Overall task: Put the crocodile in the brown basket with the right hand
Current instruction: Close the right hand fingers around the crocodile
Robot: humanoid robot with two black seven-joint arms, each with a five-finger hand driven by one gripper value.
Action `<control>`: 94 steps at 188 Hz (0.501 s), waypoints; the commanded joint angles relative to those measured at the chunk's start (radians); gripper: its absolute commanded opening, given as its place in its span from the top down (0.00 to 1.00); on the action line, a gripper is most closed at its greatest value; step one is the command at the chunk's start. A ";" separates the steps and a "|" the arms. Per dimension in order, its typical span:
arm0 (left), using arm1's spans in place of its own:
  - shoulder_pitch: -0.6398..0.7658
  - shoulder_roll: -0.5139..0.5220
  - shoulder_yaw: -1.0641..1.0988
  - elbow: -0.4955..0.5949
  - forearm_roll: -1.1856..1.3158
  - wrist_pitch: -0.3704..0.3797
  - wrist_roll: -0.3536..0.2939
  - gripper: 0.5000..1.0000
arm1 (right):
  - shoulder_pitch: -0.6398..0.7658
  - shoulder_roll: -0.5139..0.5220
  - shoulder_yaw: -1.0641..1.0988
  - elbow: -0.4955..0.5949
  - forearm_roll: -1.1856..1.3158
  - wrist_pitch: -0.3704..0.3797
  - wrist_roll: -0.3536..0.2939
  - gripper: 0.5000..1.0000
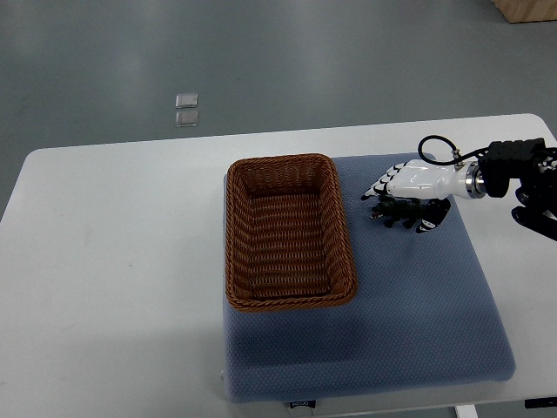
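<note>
The brown basket (237, 235) stands empty on the blue mat (418, 322). Just right of it lies the crocodile (393, 213), still on the mat, with the right hand (413, 183) directly over it. I cannot tell whether the hand grips it. By my reckoning, lifting and placing are still left.

Under the right hand (409, 185) you have a blue mat (409, 313), spreading toward you and off to the left of it. The mat lies on a white table (113, 261) that runs well out to the left. Beyond the table, far past the right hand and to its left, you'll see two small clear squares (186, 109) on the grey floor (305, 61).
</note>
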 commanded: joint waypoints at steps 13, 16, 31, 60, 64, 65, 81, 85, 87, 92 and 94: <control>0.000 0.000 0.000 0.000 0.000 0.000 0.000 0.00 | -0.003 0.015 -0.005 -0.035 -0.012 -0.041 -0.001 0.12; 0.000 0.000 0.000 0.000 0.000 0.000 0.001 0.00 | -0.003 0.018 -0.005 -0.038 -0.012 -0.044 -0.001 0.12; 0.000 0.000 0.000 0.000 0.000 0.000 0.000 0.00 | -0.009 0.029 -0.005 -0.064 -0.012 -0.068 -0.001 0.12; 0.000 0.000 0.000 0.000 0.000 0.000 0.000 0.00 | -0.023 0.029 -0.007 -0.086 -0.012 -0.084 -0.001 0.12; 0.000 0.000 0.000 0.000 0.000 0.000 0.000 0.00 | -0.025 0.030 -0.007 -0.089 -0.012 -0.087 -0.001 0.12; 0.000 0.000 0.000 0.000 0.000 0.000 0.000 0.00 | -0.025 0.030 -0.008 -0.090 -0.012 -0.088 -0.001 0.12; 0.000 0.000 0.000 0.000 0.000 0.000 0.000 0.00 | -0.028 0.029 -0.014 -0.093 -0.012 -0.097 -0.001 0.12; 0.000 0.000 0.000 0.000 0.000 0.000 0.000 0.00 | -0.028 0.029 -0.016 -0.093 -0.012 -0.099 -0.001 0.12; 0.000 0.000 0.000 0.000 0.000 0.000 0.000 0.00 | -0.029 0.029 -0.016 -0.093 -0.012 -0.099 -0.001 0.12; 0.000 0.000 0.000 0.000 0.000 0.000 0.000 0.00 | -0.029 0.027 -0.023 -0.093 -0.012 -0.102 -0.001 0.13; 0.000 0.000 0.000 0.000 0.000 0.000 0.000 0.00 | -0.029 0.029 -0.027 -0.093 -0.012 -0.102 -0.001 0.13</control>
